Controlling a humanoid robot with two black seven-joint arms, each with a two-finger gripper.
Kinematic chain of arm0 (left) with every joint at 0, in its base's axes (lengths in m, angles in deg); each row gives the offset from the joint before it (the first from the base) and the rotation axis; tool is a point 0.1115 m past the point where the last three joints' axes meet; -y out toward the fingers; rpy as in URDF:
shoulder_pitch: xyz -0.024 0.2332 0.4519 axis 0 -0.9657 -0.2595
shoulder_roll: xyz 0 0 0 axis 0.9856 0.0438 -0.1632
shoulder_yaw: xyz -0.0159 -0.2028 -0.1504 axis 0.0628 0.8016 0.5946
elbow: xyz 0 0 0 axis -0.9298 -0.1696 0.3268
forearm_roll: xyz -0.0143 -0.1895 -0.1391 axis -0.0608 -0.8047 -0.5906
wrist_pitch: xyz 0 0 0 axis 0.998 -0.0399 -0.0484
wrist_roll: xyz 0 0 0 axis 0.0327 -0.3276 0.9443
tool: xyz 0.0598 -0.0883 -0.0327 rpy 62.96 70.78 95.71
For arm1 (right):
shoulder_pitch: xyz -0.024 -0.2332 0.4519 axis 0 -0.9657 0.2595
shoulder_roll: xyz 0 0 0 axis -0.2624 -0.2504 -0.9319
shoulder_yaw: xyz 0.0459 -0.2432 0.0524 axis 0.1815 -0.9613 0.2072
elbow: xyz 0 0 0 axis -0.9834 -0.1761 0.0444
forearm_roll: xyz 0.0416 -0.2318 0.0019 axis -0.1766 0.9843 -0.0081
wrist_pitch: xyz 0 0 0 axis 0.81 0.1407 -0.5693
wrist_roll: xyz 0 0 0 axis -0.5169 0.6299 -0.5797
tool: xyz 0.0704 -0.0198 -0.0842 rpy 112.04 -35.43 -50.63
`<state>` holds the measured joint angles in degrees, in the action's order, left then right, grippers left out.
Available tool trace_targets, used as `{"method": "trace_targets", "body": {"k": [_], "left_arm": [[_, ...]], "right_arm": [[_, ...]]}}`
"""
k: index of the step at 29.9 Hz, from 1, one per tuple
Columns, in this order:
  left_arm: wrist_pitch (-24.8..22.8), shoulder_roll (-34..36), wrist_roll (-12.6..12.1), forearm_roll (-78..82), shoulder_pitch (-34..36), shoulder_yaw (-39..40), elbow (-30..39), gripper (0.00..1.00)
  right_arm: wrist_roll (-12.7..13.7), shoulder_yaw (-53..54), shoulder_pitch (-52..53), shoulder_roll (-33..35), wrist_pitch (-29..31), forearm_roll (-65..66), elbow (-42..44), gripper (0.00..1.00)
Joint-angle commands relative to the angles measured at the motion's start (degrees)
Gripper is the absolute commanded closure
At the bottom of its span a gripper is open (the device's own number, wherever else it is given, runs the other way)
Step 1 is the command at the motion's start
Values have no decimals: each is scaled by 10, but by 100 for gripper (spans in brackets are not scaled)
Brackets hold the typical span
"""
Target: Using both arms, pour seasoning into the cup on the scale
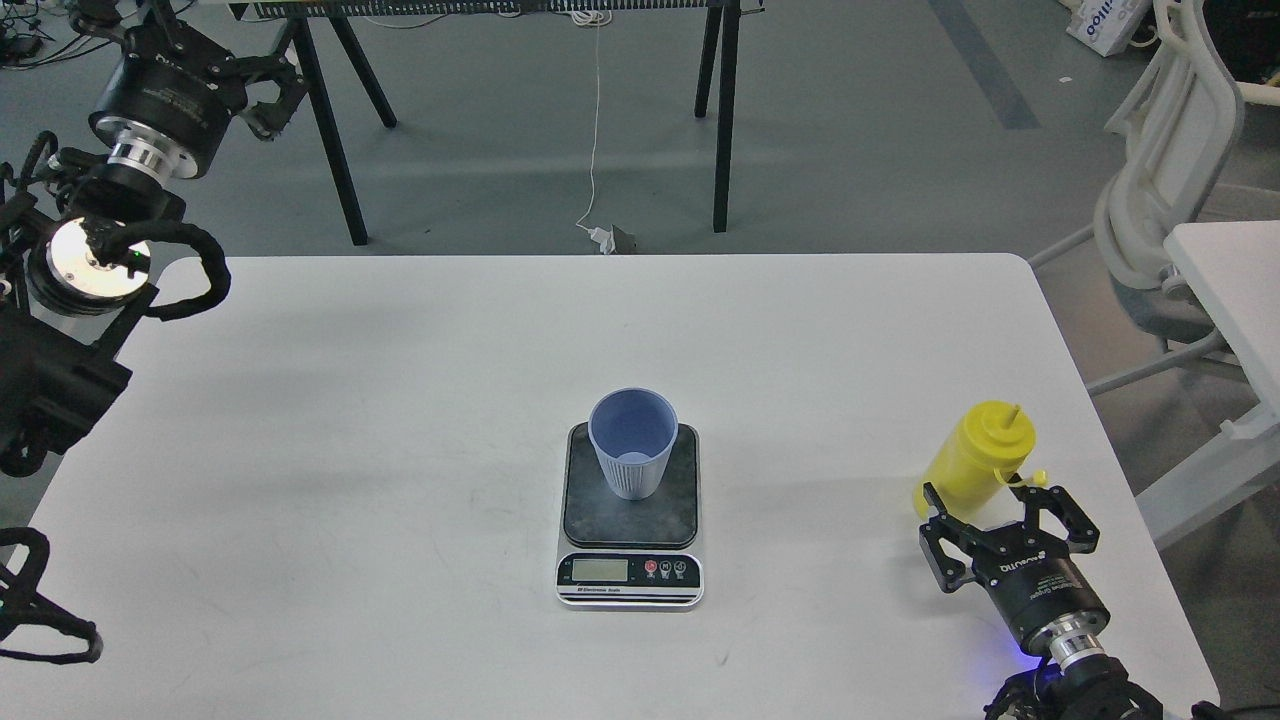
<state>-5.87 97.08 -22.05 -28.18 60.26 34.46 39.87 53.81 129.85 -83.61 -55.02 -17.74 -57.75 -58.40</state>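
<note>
The light blue-grey cup [632, 445] stands upright and looks empty on the dark plate of the scale [630, 575] at the table's middle. The yellow seasoning bottle [978, 452] stands near the right edge, upright, its nozzle up and its tip cap hanging off. My right gripper [1000, 512] is open just in front of the bottle's base, a finger on either side, not closed on it. My left gripper [275, 95] is raised at the far left beyond the table's back edge, fingers apart and empty.
The white table [400, 420] has its right edge close to the bottle. A white chair [1170, 200] and a second white table [1235, 270] stand at the right. Black trestle legs [335, 140] stand on the floor behind.
</note>
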Motion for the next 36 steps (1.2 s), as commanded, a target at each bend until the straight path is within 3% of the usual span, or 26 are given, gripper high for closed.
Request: {"method": "trace_targets", "body": {"k": [1, 6, 10, 16, 21, 26, 31, 36], "left_arm": [[-1, 0, 0, 0, 0, 0, 0, 0], [-3, 0, 0, 0, 0, 1, 0, 0], [-4, 0, 0, 0, -1, 1, 0, 0], [-6, -1, 0, 0, -3, 1, 0, 0], [-6, -1, 1, -1, -3, 2, -1, 0], [-8, -2, 0, -1, -6, 2, -6, 0], [-23, -5, 0, -1, -7, 0, -10, 0], [-23, -5, 0, -2, -13, 0, -10, 0]], "right_arm": [[0, 3, -31, 23, 0, 0, -14, 1], [0, 4, -59, 77, 0, 11, -9, 1], [2, 30, -45, 162, 0, 25, 6, 1], [4, 44, 110, 227, 0, 71, 93, 1], [0, 34, 298, 202, 0, 99, 242, 1], [6, 6, 454, 132, 0, 142, 334, 1], [6, -37, 555, 72, 0, 142, 379, 1], [5, -38, 582, 1, 0, 142, 411, 1]]}}
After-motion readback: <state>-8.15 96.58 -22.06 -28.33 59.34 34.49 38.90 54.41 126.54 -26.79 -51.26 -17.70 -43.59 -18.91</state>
